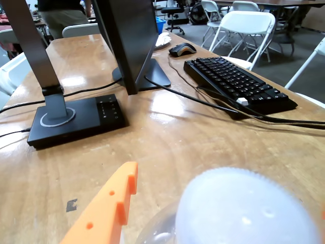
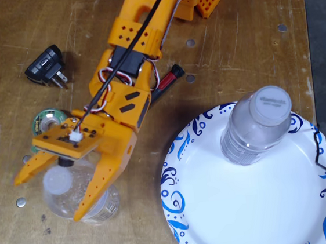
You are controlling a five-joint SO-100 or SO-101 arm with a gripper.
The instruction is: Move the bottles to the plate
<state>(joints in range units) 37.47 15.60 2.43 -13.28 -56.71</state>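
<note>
While my fingers straddle it: gripper [image 2: 51,196] spread, not pinching.
Crinkled bottle [image 2: 81,205]: light, soft, slippery.
Hold: below cap [image 2: 58,180].

Whitish bottle cap [image 1: 249,208] beside orange gripper finger [image 1: 109,206], keyboard [image 1: 238,84] beyond

Probably an office: keyboard [image 1: 238,84], monitor stands [image 1: 76,119], folding chairs [image 1: 244,30].

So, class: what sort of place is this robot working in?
Probably a shared workshop or classroom: a wooden table with a keyboard and monitor stands, and folding chairs behind.
</note>
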